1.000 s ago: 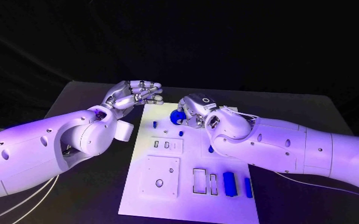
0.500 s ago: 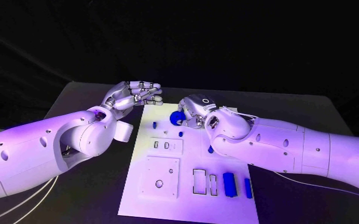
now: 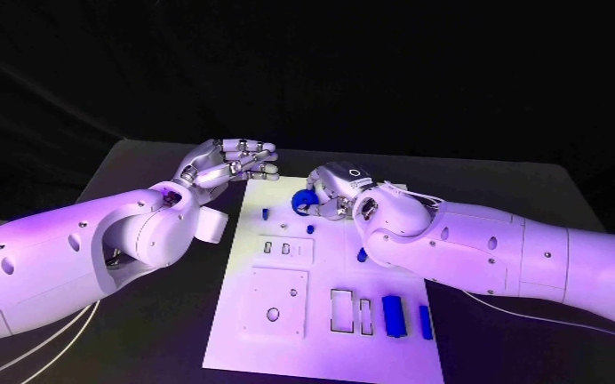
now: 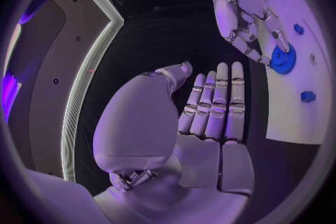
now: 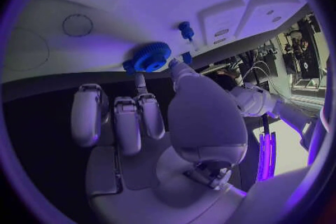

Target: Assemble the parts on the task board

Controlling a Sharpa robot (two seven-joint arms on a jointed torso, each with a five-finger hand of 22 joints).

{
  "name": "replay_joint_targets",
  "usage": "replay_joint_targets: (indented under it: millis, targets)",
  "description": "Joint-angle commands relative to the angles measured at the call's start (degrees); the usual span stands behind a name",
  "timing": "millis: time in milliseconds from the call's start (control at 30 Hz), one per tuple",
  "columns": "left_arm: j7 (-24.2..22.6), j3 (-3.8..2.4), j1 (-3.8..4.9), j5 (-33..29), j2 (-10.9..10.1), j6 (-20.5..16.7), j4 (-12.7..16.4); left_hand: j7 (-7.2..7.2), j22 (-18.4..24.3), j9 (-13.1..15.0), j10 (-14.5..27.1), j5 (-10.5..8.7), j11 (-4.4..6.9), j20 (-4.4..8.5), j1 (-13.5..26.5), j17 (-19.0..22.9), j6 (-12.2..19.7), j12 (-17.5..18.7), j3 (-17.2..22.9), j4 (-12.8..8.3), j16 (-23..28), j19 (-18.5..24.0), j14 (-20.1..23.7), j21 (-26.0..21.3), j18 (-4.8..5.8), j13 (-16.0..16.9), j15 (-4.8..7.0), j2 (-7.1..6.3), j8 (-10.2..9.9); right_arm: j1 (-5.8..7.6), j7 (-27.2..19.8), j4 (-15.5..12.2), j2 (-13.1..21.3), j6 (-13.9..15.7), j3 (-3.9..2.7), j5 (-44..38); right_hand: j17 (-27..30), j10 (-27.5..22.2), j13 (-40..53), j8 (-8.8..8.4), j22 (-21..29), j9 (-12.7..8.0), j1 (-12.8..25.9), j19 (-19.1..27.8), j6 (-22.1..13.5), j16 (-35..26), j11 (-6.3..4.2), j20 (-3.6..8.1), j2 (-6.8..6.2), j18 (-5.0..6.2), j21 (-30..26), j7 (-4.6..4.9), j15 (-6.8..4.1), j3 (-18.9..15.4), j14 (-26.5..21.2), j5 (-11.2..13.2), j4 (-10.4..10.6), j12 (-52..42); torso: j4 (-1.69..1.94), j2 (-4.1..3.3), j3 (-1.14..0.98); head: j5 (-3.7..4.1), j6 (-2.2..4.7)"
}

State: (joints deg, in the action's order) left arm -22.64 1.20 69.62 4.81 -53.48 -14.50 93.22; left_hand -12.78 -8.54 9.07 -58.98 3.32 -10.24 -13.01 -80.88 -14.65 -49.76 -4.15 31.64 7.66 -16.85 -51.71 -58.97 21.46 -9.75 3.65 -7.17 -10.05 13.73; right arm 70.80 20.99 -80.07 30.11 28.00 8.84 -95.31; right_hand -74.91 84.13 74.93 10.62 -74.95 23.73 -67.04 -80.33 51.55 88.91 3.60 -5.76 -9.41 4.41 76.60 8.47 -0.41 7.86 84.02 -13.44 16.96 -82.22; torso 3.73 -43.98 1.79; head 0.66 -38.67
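From my remote seat I've got the right hand [image 3: 331,192] pinching the blue gear [image 3: 305,199] up at the 12 o'clock end of the task board [image 3: 321,348], while the left hand [image 3: 231,162] floats off its 10 o'clock corner, fingers nearly straight, holding nothing.

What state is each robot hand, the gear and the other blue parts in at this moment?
Left robot hand: empty, fingers nearly straight, above the table beside the task board.
Right robot hand: fingertips on the blue gear.
Blue gear: on the board's far end, touched by the right hand.
Small blue peg: upright on the board.
Long blue blocks: lying on the board's near end, untouched.
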Motion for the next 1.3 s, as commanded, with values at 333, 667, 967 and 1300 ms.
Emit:
replay_joint_targets:
  millis: [333, 667, 967, 1300]
  targets:
    - [0.49, -0.04, 0.05, -0.02, 0.07, 1.38, 0.18, -1.39, -0.04, -0.14, 0.03, -0.26, -0.38, -0.05, 0.16, -0.10, 0.49, 0.36, -0.09, -0.26, 0.32, 0.44, 0.01, 0.29, -0.59, 0.05, -0.18, -0.01, -0.34, 0.00, -1.70, 0.23, -0.13, -3.26, 0.02, 2.93, -11.72, 1.75, 9.10, 0.12, -1.85, 0.38, 2.21, -0.63, 1.74, 0.38, -0.10, -0.08, 1.51, -0.70, 0.70, -0.31, 0.03, -0.13, 5.32, -0.28, -0.06, -1.14, 0.04, 0.00, 0.00, 0.31, -0.19]
    - [0.59, -0.04, 0.05, -0.01, 0.03, 1.37, 0.19, -1.42, -0.03, -0.15, 0.10, -0.26, -0.42, -0.07, 0.25, -0.12, 0.55, 0.41, -0.07, -0.25, 0.39, 0.51, 0.08, 0.28, -0.57, 0.05, -0.21, 0.06, -0.38, -0.01, -1.40, 0.64, 0.00, -4.67, 0.09, 3.19, -11.81, 1.80, 9.17, 0.16, -1.88, 0.41, 2.18, -0.64, 1.89, 0.40, -0.14, -0.05, 1.59, -0.70, 0.72, -0.36, -0.01, -0.06, 5.34, -0.27, -0.10, -1.21, 0.01, 0.01, 0.01, 0.23, -0.28]
    - [0.60, -0.04, 0.05, -0.01, 0.00, 1.39, 0.18, -1.42, -0.03, -0.15, 0.10, -0.26, -0.42, -0.07, 0.25, -0.12, 0.55, 0.41, -0.07, -0.25, 0.39, 0.51, 0.08, 0.28, -0.57, 0.05, -0.21, 0.06, -0.38, -0.02, -0.97, 0.50, 0.53, -4.97, 0.13, 2.71, -11.86, 1.80, 9.17, 0.17, -1.95, 0.42, 2.05, -0.69, 1.96, 0.41, -0.16, -0.03, 1.60, -0.72, 0.78, -0.39, -0.03, 0.01, 5.35, -0.26, -0.15, -1.22, -0.04, 0.01, 0.00, 0.18, -0.23]
    - [0.55, -0.04, 0.05, -0.01, -0.05, 1.39, 0.03, -1.42, -0.03, -0.15, 0.10, -0.26, -0.42, -0.07, 0.25, -0.12, 0.55, 0.41, -0.07, -0.25, 0.39, 0.51, 0.08, 0.28, -0.57, 0.05, -0.21, 0.06, -0.38, -0.03, -0.85, -0.91, 1.93, -4.01, 0.14, 2.26, -11.79, 1.83, 9.20, 0.20, -1.90, 0.45, 1.91, -0.65, 2.09, 0.39, -0.20, -0.01, 1.58, -0.70, 0.72, -0.43, -0.07, 0.08, 5.33, -0.26, -0.18, -1.25, -0.01, 0.05, -0.05, 0.21, -0.13]
